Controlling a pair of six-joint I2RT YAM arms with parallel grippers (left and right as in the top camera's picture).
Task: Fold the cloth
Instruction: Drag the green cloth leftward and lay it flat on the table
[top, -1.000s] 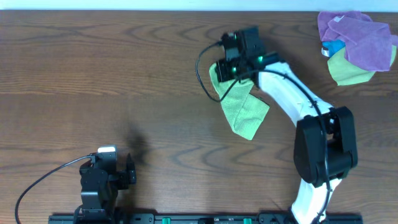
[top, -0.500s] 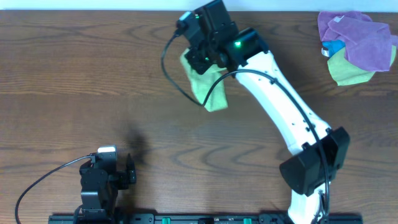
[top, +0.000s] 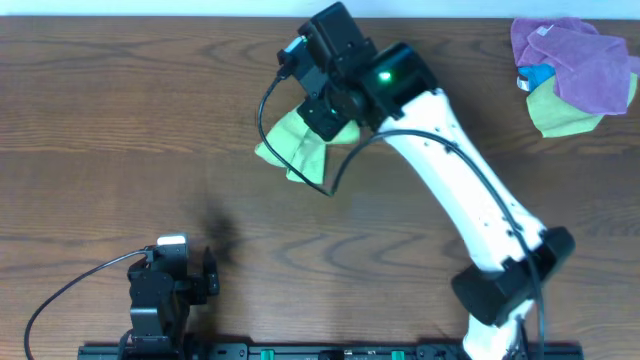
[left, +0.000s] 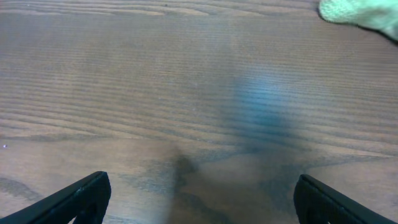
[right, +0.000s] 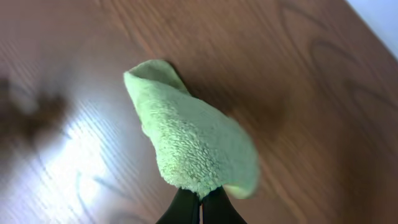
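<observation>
The cloth (top: 292, 150) is bunched up over the far middle of the wooden table (top: 120, 120), one edge pinched tight in the closed jaws of the right gripper (right: 200, 208), while the left gripper (left: 200, 202) sits near the front edge, jaws spread wide and empty.
</observation>
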